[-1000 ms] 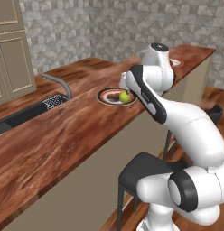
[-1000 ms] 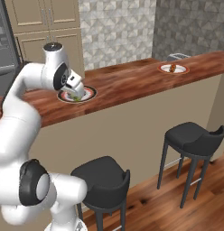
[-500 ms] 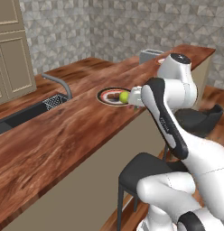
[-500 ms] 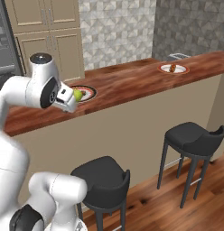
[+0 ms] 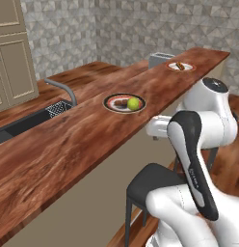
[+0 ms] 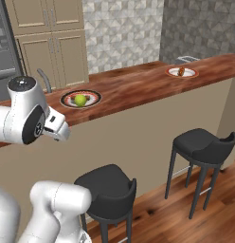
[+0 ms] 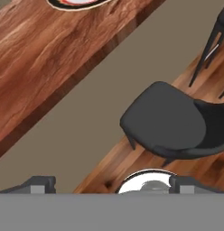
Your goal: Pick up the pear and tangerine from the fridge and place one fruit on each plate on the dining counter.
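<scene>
left base view: pear [image 5: 133,103] sits on the near plate [image 5: 112,99], toward its right side, next to a small brown item [image 5: 122,102] on the same dish — so one fruit looks delivered; plate sits mid-width on the dining counter [image 5: 83,140], away from the edge, so a roll-off looks unlikely; far plate [image 5: 180,66] near the counter's far end carries only something brownish, no orange fruit on it that i can make out; arm is folded back off the counter edge, clear of the dish

right base view: same pear [image 6: 80,99] on the near plate [image 6: 93,97], far plate [image 6: 182,72] well apart along the counter; two stools [image 6: 108,187] tucked below the overhang; grey fridge [image 6: 4,52] edge at far left, tangerine not visible — presumably inside it, can't confirm

hand view: gripper [image 7: 107,187] spread wide, nothing between the fingertips [image 7: 39,184]; it looks down past the counter lip at a stool seat [image 7: 165,122] and wood floor — hand is off the counter, empty, so my read is it's free for the second fruit
</scene>
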Robot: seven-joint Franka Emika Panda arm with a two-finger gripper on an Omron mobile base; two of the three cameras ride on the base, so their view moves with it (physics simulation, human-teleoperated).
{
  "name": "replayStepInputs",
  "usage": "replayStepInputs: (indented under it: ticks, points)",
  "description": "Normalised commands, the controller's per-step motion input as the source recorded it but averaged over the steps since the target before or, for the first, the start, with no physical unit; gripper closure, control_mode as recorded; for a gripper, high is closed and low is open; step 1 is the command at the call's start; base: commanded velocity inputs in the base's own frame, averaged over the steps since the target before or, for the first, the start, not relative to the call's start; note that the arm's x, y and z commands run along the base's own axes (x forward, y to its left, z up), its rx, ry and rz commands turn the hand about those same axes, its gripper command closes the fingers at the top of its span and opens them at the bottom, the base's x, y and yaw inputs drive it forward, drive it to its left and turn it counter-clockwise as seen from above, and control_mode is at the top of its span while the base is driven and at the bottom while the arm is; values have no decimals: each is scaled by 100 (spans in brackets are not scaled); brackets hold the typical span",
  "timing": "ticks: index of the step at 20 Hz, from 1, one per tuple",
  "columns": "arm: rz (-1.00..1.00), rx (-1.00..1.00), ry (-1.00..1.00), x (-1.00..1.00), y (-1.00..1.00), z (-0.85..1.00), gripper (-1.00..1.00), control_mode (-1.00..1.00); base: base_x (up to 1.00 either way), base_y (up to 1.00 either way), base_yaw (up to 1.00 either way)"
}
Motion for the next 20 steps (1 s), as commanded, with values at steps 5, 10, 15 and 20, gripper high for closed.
replayStepInputs:
  ticks: [5,10,15,20]
  points:
    - [0,-2,0,-71,-4,-23,-100,-100,0,0,0]
    - [0,0,0,-22,-10,-4,-100,-100,0,0,0]
    - [0,0,0,-11,-9,0,-100,-100,0,0,0]
    - [0,0,0,0,0,-1,-100,100,-22,-7,0]
